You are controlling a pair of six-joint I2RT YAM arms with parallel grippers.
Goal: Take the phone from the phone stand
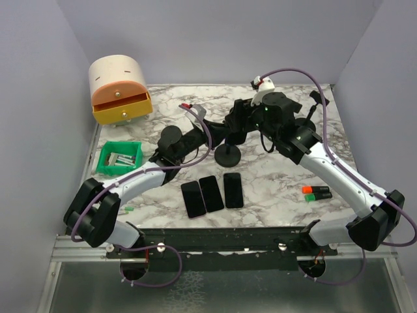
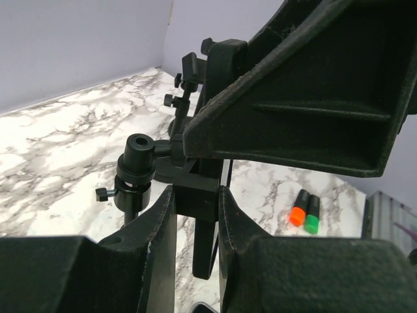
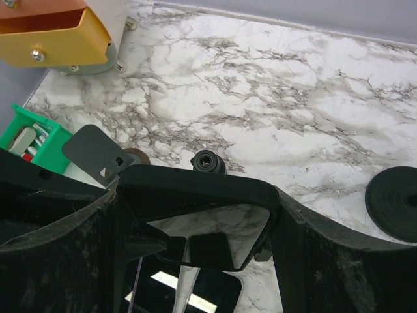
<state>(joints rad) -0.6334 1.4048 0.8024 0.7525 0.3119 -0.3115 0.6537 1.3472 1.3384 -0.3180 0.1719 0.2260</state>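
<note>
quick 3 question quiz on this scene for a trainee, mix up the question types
1. How many phones lie flat on the table in front of the arms?
2. True or false: the two markers lie on the table, outside the green bin.
3. What is between the fingers of the right gripper? A) a marker B) a phone C) nothing

Key: 1. three; 2. true; 3. B
</note>
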